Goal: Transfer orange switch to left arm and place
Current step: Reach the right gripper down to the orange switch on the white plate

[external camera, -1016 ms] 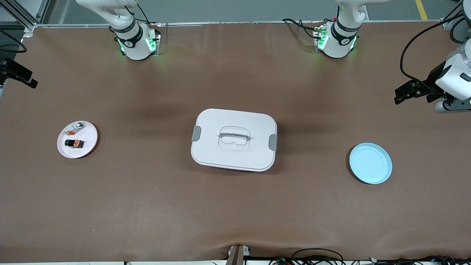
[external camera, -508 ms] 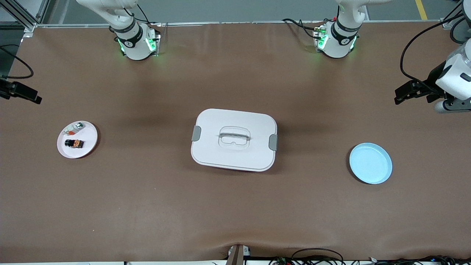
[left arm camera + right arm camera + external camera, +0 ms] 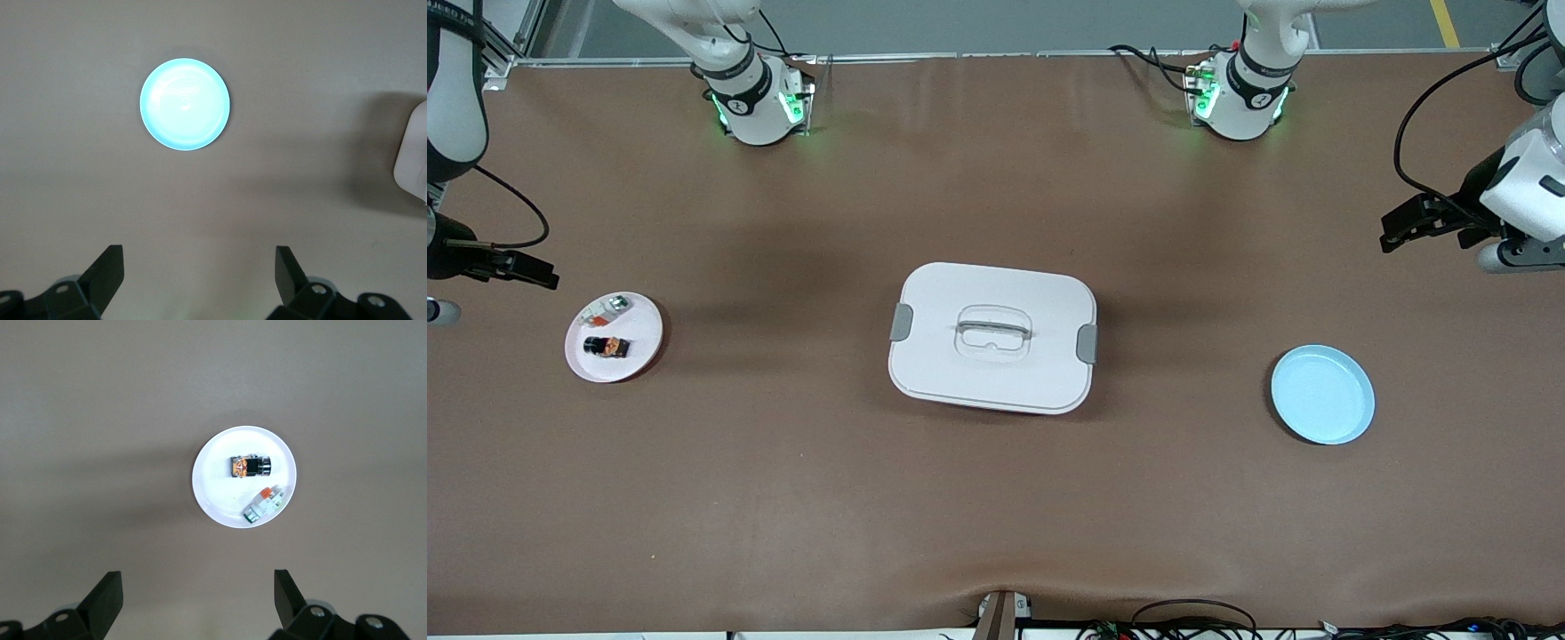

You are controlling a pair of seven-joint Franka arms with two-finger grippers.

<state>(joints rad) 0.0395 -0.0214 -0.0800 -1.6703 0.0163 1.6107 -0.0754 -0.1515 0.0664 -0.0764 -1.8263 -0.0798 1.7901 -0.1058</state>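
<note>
Switch [image 3: 607,347]: lies on its side on the pink plate [image 3: 649,331] at mid-height of the front view, at the right arm's end of the table; nothing touches it.
Plate-mate: a silver-and-clear part [image 3: 609,308] shares the plate, just beside the switch and farther from the front camera, not touching it.
Right gripper [image 3: 538,274]: jaws wide and empty; it hangs over the bare table near the plate's upper rim in the front view. Its wrist view looks straight down on the plate, with the switch [image 3: 250,466] in mid-frame.
Change: over the last second the right gripper has come down the frame edge and inward toward the plate; box, plates and parts lie as they did.
Left gripper [image 3: 1400,227]: jaws wide and empty, waiting over the table's edge at the left arm's end; the blue plate [image 3: 185,103] sits in the upper part of its wrist view.
Box [image 3: 960,373]: shut, dead centre of the front view, squarely between the two plates.
Blue plate: empty, lower in the frame than the left gripper.
Stage: approach to the pick; nothing is grasped yet.
Meaning: the right arm looks set to take the switch. Any hand-over probably has to go over or around the box.
Risk: the jaws may catch the silver part, given how close the two sit.
</note>
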